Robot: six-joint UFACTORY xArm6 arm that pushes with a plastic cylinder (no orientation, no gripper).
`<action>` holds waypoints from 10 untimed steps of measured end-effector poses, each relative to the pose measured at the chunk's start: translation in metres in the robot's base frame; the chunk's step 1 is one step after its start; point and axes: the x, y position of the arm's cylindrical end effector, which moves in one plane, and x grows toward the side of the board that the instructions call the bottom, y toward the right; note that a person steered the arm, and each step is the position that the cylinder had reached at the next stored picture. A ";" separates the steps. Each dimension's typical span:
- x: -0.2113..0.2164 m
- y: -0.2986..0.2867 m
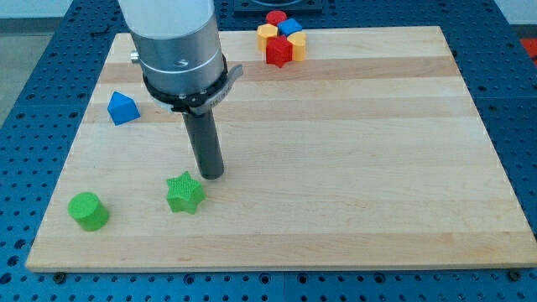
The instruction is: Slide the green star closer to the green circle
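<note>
No jaws here, just my tip (pixel 211 174) on the board (pixel 352 168), bare rod end holding nothing; green star (pixel 185 193) just beside it at 7 o'clock; green circle (pixel 88 210) further out at 8 o'clock, apart from star; blue block (pixel 122 108) at 10 o'clock; red/yellow/blue cluster (pixel 282 38) at 1 o'clock.

Pale matt wooden board (pixel 352 168), matt ribbed plastic green star (pixel 185 194), dark smooth rod (pixel 205 143).
</note>
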 end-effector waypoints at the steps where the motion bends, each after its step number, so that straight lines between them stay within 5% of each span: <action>1: 0.019 -0.014; 3: 0.041 -0.046; 6: 0.065 -0.014; 10: 0.066 -0.085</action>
